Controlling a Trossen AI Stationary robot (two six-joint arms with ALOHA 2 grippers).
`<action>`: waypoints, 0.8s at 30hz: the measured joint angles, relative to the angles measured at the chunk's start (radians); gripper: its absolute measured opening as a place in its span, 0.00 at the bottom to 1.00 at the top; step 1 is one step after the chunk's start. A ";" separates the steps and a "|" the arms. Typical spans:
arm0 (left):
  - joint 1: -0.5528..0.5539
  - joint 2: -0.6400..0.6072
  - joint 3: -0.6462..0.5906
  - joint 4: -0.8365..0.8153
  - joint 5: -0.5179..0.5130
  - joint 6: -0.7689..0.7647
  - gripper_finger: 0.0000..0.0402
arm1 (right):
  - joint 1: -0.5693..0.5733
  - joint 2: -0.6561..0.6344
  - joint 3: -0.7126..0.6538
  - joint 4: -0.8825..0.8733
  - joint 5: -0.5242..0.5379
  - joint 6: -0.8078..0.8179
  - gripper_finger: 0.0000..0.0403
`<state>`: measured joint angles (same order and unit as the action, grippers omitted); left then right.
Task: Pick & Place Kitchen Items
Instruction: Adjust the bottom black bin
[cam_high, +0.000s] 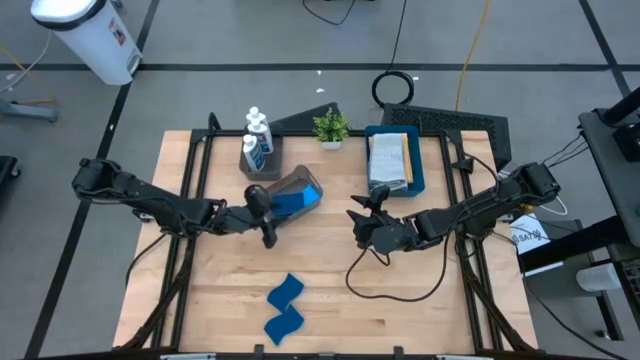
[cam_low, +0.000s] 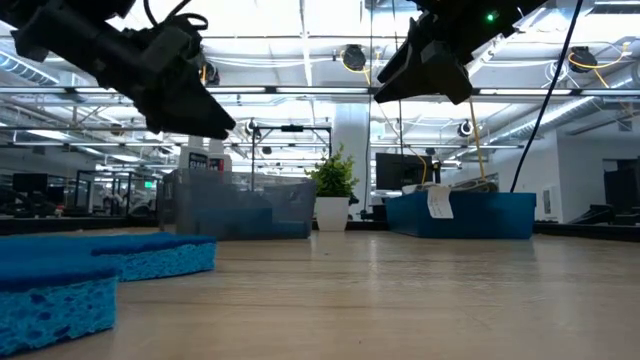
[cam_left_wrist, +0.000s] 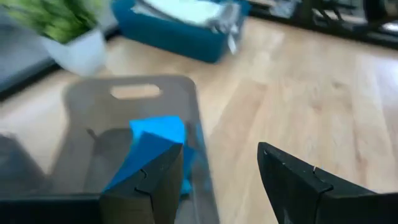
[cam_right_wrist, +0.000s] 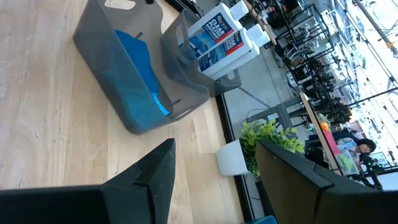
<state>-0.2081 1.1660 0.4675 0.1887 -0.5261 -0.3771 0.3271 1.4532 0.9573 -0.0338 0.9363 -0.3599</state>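
Right now the left hand (cam_high: 268, 222) is hovering over the middle of the table (cam_high: 330, 290), its fingers (cam_left_wrist: 292, 180) spread with nothing between them, just beside a clear grey bin (cam_high: 292, 190) standing upright. A blue sponge (cam_high: 290, 203) is sitting inside that bin, showing through its wall. Behind it, a second grey bin (cam_high: 258, 150) is holding two white bottles with blue labels (cam_high: 257, 128) standing upright. The right hand (cam_high: 368, 222) is hanging a little way off toward the right half of the table, also spread and holding nothing, near the blue tray (cam_high: 417, 170). Folded cloths (cam_high: 388, 160) are lying in that tray, and a small potted plant (cam_high: 331, 127) is standing between the tray and the bottles. Two more blue sponges (cam_high: 285, 308) are lying at the front of the table, touching each other, well apart from both hands.
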 joint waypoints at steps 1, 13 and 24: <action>0.001 0.002 0.000 -0.004 0.023 -0.001 0.53 | 0.000 0.000 0.000 0.000 0.000 0.000 0.49; 0.025 0.172 0.000 -0.015 0.086 0.006 0.53 | 0.000 0.000 0.000 0.000 0.000 0.000 0.49; 0.086 0.191 0.000 -0.058 0.084 -0.127 0.26 | 0.000 0.000 -0.001 0.000 0.000 0.000 0.49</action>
<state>-0.1225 1.3571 0.4675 0.1303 -0.4419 -0.5044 0.3271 1.4532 0.9565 -0.0336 0.9363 -0.3599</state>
